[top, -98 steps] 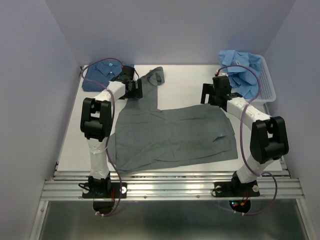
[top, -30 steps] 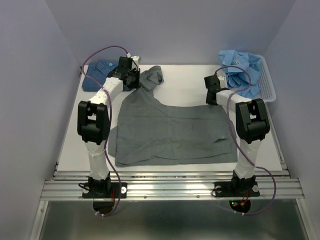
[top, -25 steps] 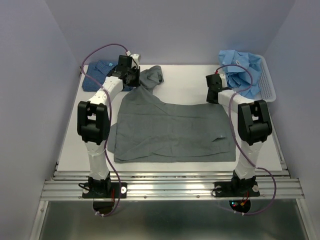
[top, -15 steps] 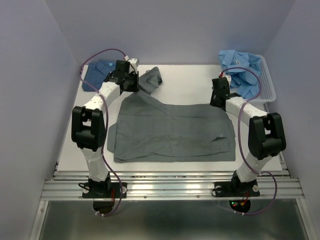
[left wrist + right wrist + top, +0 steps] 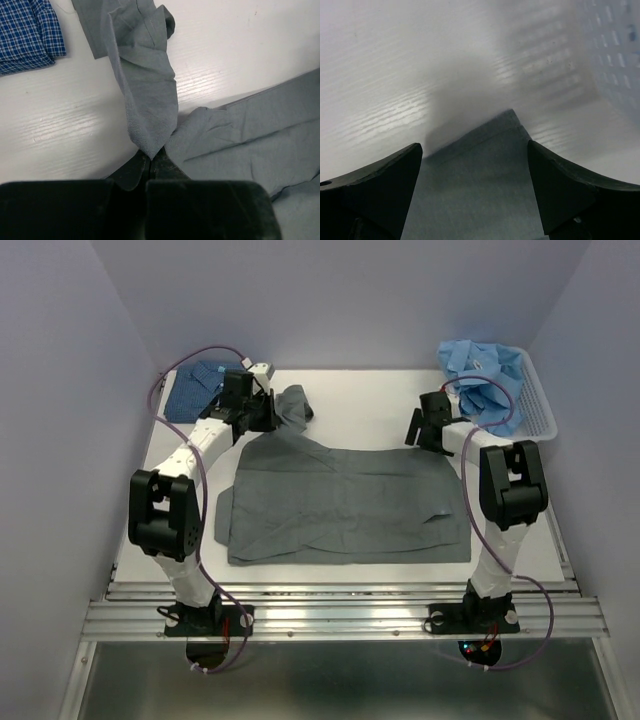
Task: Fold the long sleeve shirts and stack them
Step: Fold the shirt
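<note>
A grey long sleeve shirt (image 5: 350, 502) lies spread flat in the middle of the table. My left gripper (image 5: 262, 412) is shut on its sleeve (image 5: 293, 405) at the far left. In the left wrist view the gripper (image 5: 151, 159) pinches a fold of the sleeve (image 5: 145, 85), which hangs up off the table. My right gripper (image 5: 425, 430) is open just above the shirt's far right corner. That corner (image 5: 485, 170) lies flat between the spread gripper (image 5: 474, 146) fingers. A dark blue patterned shirt (image 5: 195, 390) lies folded at the far left. Light blue shirts (image 5: 480, 375) are piled at the far right.
A white slatted basket (image 5: 540, 410) at the far right corner holds the light blue shirts; its wall (image 5: 615, 55) shows close to my right gripper. The blue patterned shirt (image 5: 25, 35) lies just left of the raised sleeve. Purple walls close in on three sides.
My right gripper has come down open and the shirt's far right corner now lies on the table. My left gripper, now shut on the sleeve, has moved slightly left and nearer.
</note>
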Motion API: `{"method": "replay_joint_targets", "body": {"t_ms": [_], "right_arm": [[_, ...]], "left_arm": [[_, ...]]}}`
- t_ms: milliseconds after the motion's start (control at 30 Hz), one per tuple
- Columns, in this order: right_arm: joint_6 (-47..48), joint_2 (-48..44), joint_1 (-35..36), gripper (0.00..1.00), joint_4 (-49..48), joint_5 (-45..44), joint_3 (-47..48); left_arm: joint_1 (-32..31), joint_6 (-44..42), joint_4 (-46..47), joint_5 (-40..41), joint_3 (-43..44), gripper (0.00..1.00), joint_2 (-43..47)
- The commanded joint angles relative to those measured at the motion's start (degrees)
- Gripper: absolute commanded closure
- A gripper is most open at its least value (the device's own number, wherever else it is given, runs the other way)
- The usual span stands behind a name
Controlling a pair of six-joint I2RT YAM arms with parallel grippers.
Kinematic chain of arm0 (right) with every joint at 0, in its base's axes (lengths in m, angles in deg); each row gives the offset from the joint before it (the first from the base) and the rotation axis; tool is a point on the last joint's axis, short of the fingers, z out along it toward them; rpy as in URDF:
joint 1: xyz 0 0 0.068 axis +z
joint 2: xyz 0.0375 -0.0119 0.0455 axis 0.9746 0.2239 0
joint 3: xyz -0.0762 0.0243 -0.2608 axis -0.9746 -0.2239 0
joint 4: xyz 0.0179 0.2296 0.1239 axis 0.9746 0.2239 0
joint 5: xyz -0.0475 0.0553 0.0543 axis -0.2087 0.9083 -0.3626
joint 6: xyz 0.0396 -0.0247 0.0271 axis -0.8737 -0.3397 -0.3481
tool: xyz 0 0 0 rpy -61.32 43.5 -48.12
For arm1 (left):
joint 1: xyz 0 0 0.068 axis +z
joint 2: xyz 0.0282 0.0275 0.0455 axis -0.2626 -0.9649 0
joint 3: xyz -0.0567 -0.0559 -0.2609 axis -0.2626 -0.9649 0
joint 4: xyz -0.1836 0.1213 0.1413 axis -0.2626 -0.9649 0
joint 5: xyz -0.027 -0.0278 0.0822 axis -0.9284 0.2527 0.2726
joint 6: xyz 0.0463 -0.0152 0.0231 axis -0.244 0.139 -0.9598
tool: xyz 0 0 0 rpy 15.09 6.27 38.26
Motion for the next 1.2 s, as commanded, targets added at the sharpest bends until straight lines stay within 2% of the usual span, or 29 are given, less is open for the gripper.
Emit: {"method": "replay_joint_targets", "body": {"t_ms": [0,133,200,300,333,400,433,567,767,900,1033,1167], "right_arm": [[-1.8,3.9,-2.0,0.09,-1.7,1.8,4.2],[-1.9,5.3,-2.0,0.17,-3.0,4.2,3.5],[-2.1,5.4,-2.0,0.2,-6.7,6.2,0.8],[-2.3,6.4,-2.0,0.43,-7.6,7.8,0.1],[-2.4,6.4,-2.0,0.61,-7.7,7.7,0.0],[-2.1,6.1,-2.0,0.74,-7.7,6.7,-0.1],[-1.9,5.8,-2.0,0.85,-7.7,6.1,-0.1],[-0.3,4.7,-2.0,0.99,-7.6,2.7,0.9],[1.9,3.0,-2.0,0.99,-7.3,-0.3,5.0],[2.6,0.7,-2.0,0.99,-7.5,0.0,5.6],[4.8,-3.4,-2.0,0.99,-14.0,2.0,1.5],[6.0,-8.5,-2.0,0.99,-18.8,6.2,-5.1]], "left_arm": [[-0.4,-0.4,0.7,0.1,2.9,1.0,0.5],[-0.3,-0.5,0.6,0.8,3.3,1.0,0.4],[-0.3,-0.6,0.5,0.7,3.5,1.0,0.1],[-0.4,-0.5,0.5,1.1,4.0,1.0,-0.5],[-0.3,-0.6,0.2,1.3,4.1,1.0,-0.6],[-0.3,-0.6,-0.2,1.9,4.8,1.0,-1.0],[-0.3,-0.7,-0.3,2.1,5.2,1.0,-1.3],[-0.3,-1.2,-1.0,3.0,8.0,1.0,-2.9],[-0.3,-3.2,-5.4,4.3,20.9,1.0,-8.7],[-0.3,-3.6,-5.8,3.5,23.5,1.0,-8.6],[-0.3,-2.9,-4.2,2.3,19.6,1.0,-5.7],[-0.3,-0.8,0.3,0.4,10.4,1.0,-0.8]]}}
